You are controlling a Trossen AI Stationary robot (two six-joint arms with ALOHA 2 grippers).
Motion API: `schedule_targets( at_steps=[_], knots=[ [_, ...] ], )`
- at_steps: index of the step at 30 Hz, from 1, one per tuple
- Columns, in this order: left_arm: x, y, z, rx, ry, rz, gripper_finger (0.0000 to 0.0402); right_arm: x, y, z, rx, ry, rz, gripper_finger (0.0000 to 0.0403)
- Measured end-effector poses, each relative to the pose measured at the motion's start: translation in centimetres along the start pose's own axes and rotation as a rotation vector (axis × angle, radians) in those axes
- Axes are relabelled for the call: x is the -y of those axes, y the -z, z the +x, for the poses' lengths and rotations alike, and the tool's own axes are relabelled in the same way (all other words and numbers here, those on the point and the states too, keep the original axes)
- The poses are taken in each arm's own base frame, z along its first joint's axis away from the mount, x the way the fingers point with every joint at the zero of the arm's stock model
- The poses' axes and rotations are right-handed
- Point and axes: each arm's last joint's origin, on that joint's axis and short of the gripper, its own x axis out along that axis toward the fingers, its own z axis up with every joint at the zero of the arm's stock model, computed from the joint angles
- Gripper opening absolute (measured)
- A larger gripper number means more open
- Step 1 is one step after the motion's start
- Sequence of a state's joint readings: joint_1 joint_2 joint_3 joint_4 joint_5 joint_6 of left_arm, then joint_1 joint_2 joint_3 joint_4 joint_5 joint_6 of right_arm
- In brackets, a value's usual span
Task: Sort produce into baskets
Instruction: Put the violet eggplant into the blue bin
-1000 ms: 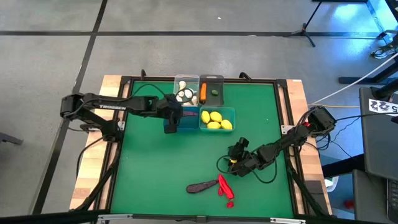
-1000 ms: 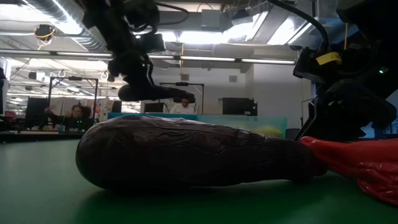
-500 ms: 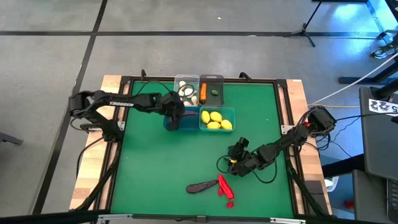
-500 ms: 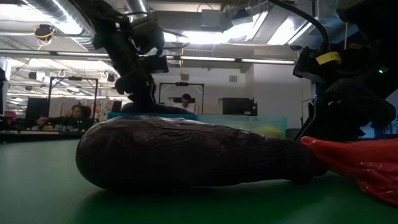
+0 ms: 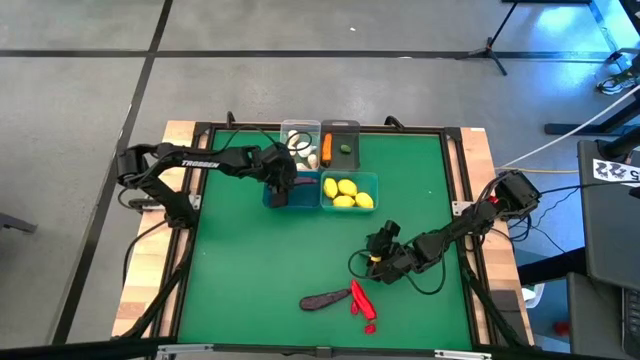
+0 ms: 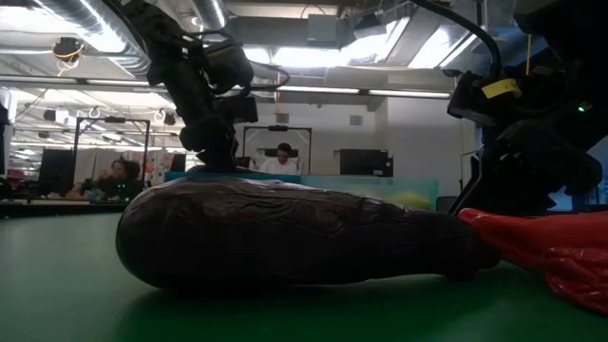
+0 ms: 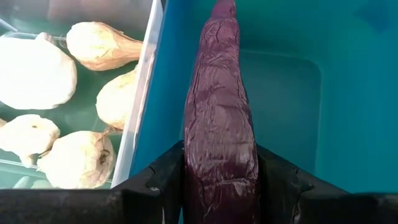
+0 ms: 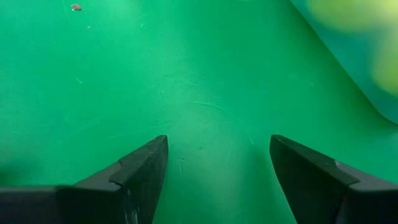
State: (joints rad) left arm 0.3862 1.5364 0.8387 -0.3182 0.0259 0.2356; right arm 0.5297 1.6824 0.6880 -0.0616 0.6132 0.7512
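Note:
My left gripper is shut on a dark purple eggplant and reaches down into the left teal-blue bin. Beside that bin stand a clear bin of white garlic bulbs, a dark grey bin with a carrot and a green piece, and a second teal-blue bin with yellow lemons. My right gripper rests open and empty on the green mat at the right. A second eggplant and red chili peppers lie near the front edge. My left gripper pinches the eggplant between its two fingers, on the two long sides of its thicker end. The fingers stand across the eggplant and slant down from the table's left. The narrow end points to the right, about level; whether it touches the bin I cannot tell.
The four bins stand in a cluster at the far middle of the green mat. In the low view the loose eggplant and a chili fill the foreground. A raised frame edges the mat. People sit in the room behind.
My left gripper has gone down and slightly toward the far edge with the eggplant, lowering it from above the bins into the left teal-blue bin. It has stayed shut on the eggplant.

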Motion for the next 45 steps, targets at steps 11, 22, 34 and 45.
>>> schedule_targets(
  at_steps=[11, 22, 34, 45],
  knots=[
    [0.09, -0.03, 0.00, 0.008, 0.031, 0.008, 0.0153, 0.01, 0.01, 0.00, 0.000, 0.000, 0.000, 0.0280],
    [0.25, 0.14, -0.01, -0.002, 0.075, 0.042, 0.0153, 0.00, 0.00, 0.00, 0.000, 0.000, -0.001, 0.0280],
    [0.30, 0.13, -0.01, 0.004, 0.092, 0.054, 0.0153, 0.00, 0.01, 0.00, -0.002, -0.001, -0.001, 0.0280],
    [-0.04, -0.12, 0.00, 0.003, -0.036, 0.089, 0.0153, 0.00, 0.01, 0.00, -0.002, -0.002, -0.001, 0.0280]
  ],
)
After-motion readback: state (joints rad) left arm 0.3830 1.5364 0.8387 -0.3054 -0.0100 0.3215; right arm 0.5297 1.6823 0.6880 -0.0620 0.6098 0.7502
